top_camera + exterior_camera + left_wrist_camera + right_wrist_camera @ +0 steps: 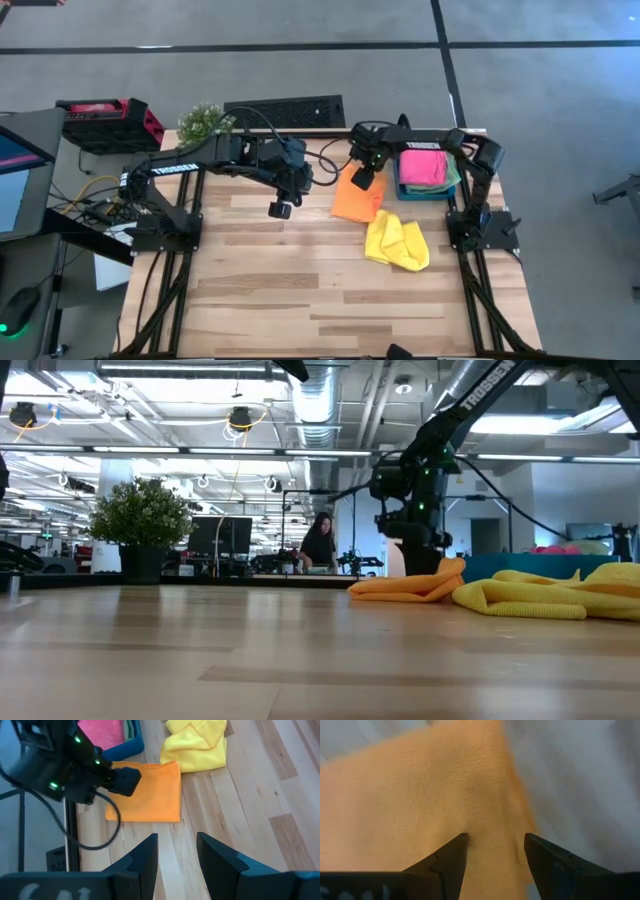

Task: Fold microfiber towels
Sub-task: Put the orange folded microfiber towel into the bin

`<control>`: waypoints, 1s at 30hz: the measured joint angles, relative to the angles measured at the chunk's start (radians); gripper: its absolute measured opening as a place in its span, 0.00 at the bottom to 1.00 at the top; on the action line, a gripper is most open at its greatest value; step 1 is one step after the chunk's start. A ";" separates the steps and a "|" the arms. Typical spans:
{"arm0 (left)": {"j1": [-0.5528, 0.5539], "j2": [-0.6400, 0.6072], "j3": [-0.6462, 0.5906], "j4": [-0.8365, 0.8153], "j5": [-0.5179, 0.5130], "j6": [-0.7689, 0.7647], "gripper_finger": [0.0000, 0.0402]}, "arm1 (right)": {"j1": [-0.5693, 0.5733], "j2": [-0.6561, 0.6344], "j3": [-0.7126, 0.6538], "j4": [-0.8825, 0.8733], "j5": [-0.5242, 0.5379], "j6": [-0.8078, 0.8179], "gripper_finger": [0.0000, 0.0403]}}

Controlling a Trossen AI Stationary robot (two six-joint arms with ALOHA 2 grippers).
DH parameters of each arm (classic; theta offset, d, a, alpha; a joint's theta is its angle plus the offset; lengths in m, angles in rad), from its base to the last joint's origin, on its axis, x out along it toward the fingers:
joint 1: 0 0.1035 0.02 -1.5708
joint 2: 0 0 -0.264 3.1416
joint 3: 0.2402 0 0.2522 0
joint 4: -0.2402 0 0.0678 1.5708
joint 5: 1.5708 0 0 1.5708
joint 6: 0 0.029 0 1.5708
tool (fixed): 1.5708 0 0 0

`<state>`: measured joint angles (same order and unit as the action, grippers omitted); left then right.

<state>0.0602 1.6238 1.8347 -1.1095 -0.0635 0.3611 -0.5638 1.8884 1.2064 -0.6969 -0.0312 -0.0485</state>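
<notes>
A: How many towels are showing?

B: Four: one orange towel [357, 197] and one yellow towel [396, 242] are lying on the table [300, 290]; one pink towel [423, 167] and one green towel are sitting in the bin [405, 192].

A: The two grippers?

B: The right gripper [494, 851] is hovering, fingers apart, over the orange towel; the left gripper [176, 851] is waiting beside it, also released.

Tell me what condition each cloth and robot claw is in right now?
Orange towel: folded flat on the table.
Yellow towel: crumpled, unfolded.
Pink towel: folded, lying in the bin.
Green towel: lying in the bin, under the pink one.
Left gripper: open, empty, above bare table.
Right gripper: open, right over the orange towel.
</notes>
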 joint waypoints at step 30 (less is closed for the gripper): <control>-0.002 0.000 0.000 -0.025 0.000 0.011 0.32 | 0.049 0.058 0.039 -0.116 0.113 -0.133 0.04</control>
<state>0.0582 1.6241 1.8347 -1.1341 -0.0631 0.3721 -0.5147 1.9467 1.2450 -0.8129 0.0820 -0.1810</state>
